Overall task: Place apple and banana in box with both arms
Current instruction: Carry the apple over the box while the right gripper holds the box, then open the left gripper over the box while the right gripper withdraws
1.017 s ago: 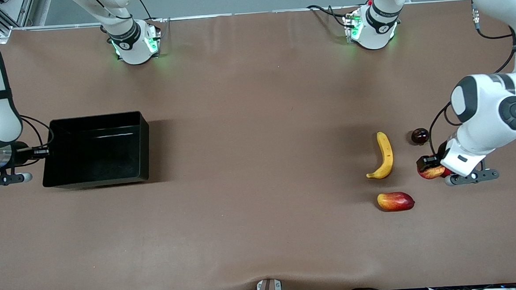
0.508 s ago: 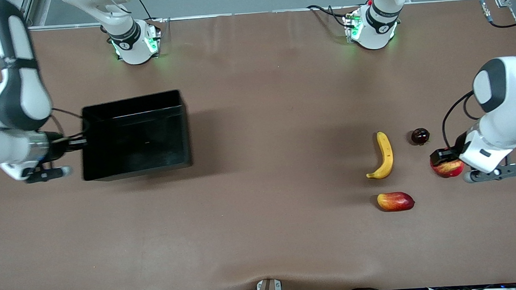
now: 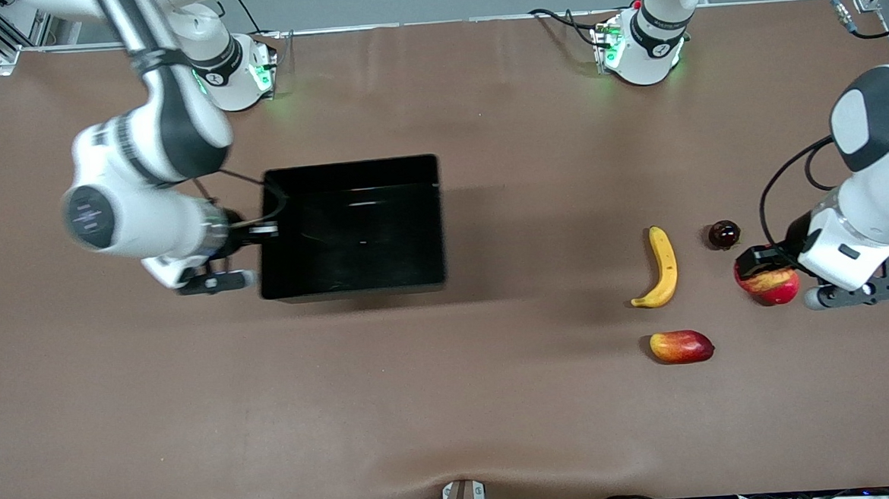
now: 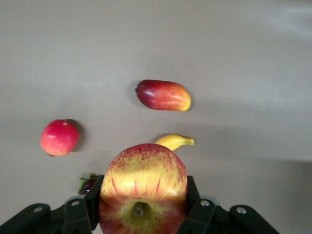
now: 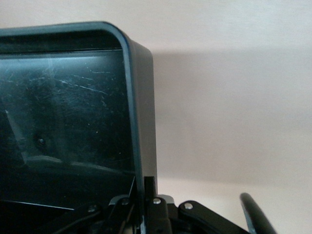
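Note:
My left gripper (image 3: pixel 764 272) is shut on the apple (image 3: pixel 770 286), red with yellow streaks, and holds it over the table at the left arm's end. In the left wrist view the apple (image 4: pixel 143 187) fills the space between the two fingers of the left gripper (image 4: pixel 143 207). The yellow banana (image 3: pixel 663 267) lies on the table beside it, toward the middle; its tip (image 4: pixel 176 141) shows past the apple. The black box (image 3: pixel 349 165) sits mid-table, toward the right arm's end. My right gripper (image 3: pixel 264 230) is shut on the box's end wall (image 5: pixel 130 97), one finger (image 5: pixel 152 192) outside it.
A red-yellow mango-like fruit (image 3: pixel 682 346) lies nearer the front camera than the banana. A small dark fruit (image 3: pixel 724 234) sits beside the banana's far tip. A pinkish-red round fruit (image 4: pixel 59 137) shows in the left wrist view. Brown table cloth spans between box and fruits.
The right gripper has brought the box from the right arm's end of the table toward the middle. The left gripper with the apple has shifted a little toward the left arm's end.

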{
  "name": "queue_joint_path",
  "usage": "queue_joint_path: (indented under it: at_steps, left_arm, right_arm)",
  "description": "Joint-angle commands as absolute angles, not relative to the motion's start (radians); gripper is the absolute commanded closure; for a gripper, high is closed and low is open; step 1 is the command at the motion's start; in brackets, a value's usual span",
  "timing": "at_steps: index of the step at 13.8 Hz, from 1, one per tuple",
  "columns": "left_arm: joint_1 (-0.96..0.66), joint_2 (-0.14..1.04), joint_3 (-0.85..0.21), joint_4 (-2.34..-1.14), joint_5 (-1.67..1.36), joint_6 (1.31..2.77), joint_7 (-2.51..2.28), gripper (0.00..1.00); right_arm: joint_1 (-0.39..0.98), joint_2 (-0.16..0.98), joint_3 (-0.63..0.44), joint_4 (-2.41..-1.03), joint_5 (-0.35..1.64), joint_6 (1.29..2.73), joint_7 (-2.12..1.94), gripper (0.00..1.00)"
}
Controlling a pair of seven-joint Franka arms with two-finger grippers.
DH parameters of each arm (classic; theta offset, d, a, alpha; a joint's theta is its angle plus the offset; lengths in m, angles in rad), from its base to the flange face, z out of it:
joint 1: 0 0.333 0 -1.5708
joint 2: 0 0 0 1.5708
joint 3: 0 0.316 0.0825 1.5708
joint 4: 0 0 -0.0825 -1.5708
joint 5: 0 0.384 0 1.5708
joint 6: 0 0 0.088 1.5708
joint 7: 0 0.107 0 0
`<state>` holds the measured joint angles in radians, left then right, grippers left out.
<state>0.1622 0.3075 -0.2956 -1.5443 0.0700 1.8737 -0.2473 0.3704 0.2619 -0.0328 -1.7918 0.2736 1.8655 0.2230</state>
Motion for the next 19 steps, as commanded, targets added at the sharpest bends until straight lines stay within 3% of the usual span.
queue_joint_path:
  at_steps: [1, 5, 7, 10, 11, 12, 13, 16, 19]
  left_arm:
    - [0.166, 0.285, -0.365, -1.548, 0.058, 1.841, -0.352, 1.00]
    - [0.153, 0.302, -0.477, -1.554, 0.063, 1.830, -0.544, 1.00]
    - [0.080, 0.325, -0.486, -1.565, 0.075, 1.833, -0.619, 1.00]
    - [-0.038, 0.389, -0.486, -1.565, 0.159, 1.845, -0.757, 1.00]
    - [-0.081, 0.420, -0.486, -1.565, 0.188, 1.853, -0.809, 1.00]
    - [-0.106, 0.442, -0.486, -1.572, 0.195, 1.880, -0.862, 1.00]
    - [-0.124, 0.452, -0.486, -1.597, 0.196, 1.917, -0.896, 1.00]
    - [-0.143, 0.460, -0.488, -1.707, 0.196, 2.047, -0.923, 1.00]
    - [-0.189, 0.526, -0.488, -1.744, 0.196, 2.105, -0.991, 1.00]
  right_arm:
    - [0.478, 0.319, -0.046, -1.782, 0.319, 1.981, 0.325, 1.00]
    - [0.592, 0.440, -0.046, -1.781, 0.363, 2.147, 0.382, 1.00]
    - [0.630, 0.513, -0.046, -1.740, 0.438, 2.239, 0.390, 1.00]
    - [0.686, 0.607, -0.049, -1.655, 0.447, 2.261, 0.510, 1.00]
    - [0.695, 0.623, -0.051, -1.654, 0.440, 2.261, 0.517, 0.83]
    - [0.699, 0.629, -0.051, -1.654, 0.443, 2.261, 0.520, 0.21]
    - [0.698, 0.626, -0.052, -1.652, 0.440, 2.260, 0.514, 0.00]
    - [0.667, 0.585, -0.066, -1.623, 0.443, 2.176, 0.509, 0.00]
    - [0.588, 0.543, -0.112, -1.453, 0.439, 1.851, 0.509, 0.00]
